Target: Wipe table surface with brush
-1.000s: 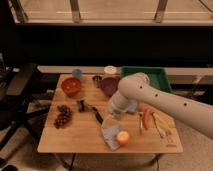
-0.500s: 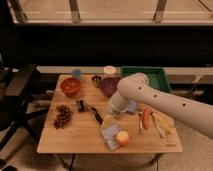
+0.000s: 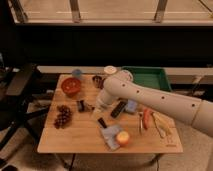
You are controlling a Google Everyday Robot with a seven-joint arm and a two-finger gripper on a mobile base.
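The table surface (image 3: 75, 137) is a light-brown wooden top that carries everything else. The brush (image 3: 82, 106) lies on it left of centre, with its dark blocky head to the left and its slim black handle pointing right. My white arm reaches in from the right. The gripper (image 3: 97, 108) hangs well above the table and does not touch the brush handle. A shorter, wider black bar (image 3: 118, 109) lies just right of the gripper, partly under the arm.
A red bowl (image 3: 71, 86), a blue cup (image 3: 76, 73), a dark cup (image 3: 97, 80) and a white cup (image 3: 110, 70) stand at the back. The green tray (image 3: 147, 77) is back right. Grapes (image 3: 62, 116) lie left. An apple (image 3: 122, 137) on a grey spatula blade, a red vegetable (image 3: 146, 119) and a banana (image 3: 161, 125) are front right.
The end of my arm has moved left and a little lower, closer to the brush. The objects on the table have stayed where they were.
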